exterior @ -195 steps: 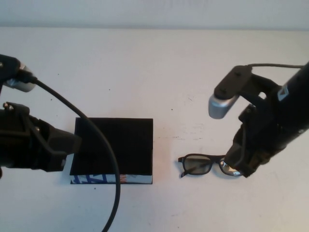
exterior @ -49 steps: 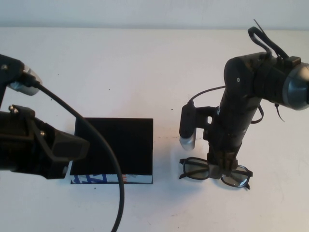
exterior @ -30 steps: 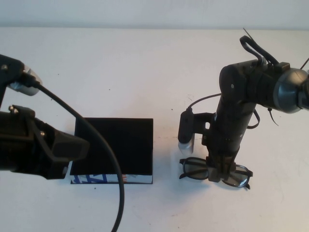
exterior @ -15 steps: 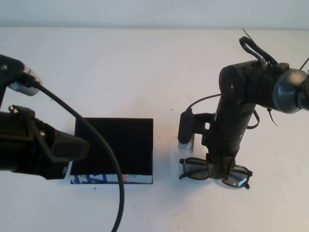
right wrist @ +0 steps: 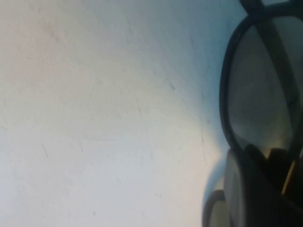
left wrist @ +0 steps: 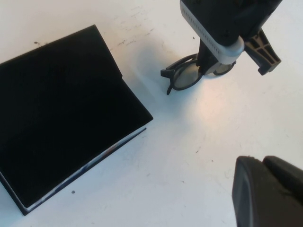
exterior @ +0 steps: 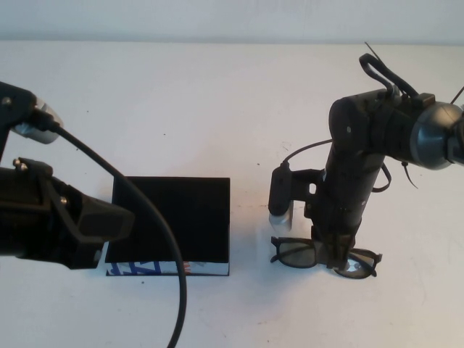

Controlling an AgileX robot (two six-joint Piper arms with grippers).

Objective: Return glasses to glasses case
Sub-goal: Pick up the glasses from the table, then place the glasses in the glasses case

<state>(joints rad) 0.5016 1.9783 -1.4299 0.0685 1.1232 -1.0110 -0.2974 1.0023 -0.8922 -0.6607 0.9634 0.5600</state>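
Observation:
The glasses (exterior: 293,254) lie on the white table, right of the glasses case (exterior: 170,217). The case is a closed black box with its white printed side (exterior: 145,269) facing me. My right gripper (exterior: 332,254) points straight down and is shut on the glasses at the bridge, between the two lenses. In the right wrist view a lens (right wrist: 260,94) sits close beside one dark finger (right wrist: 251,194). My left gripper (exterior: 119,220) hovers shut and empty at the case's left edge. The left wrist view shows the case (left wrist: 61,118), the glasses (left wrist: 184,75) and its own fingers (left wrist: 265,189).
The white table (exterior: 217,109) runs back to a pale wall. A black cable (exterior: 156,239) from the left arm hangs across the case from its back left corner to the middle of its front edge. The right arm's silver-tipped camera housing (exterior: 279,199) stands just behind the glasses.
Over the last second the right gripper has stayed down at the bridge of the glasses, and the glasses have shifted a little and lie flatter. The left arm and the case have not moved.

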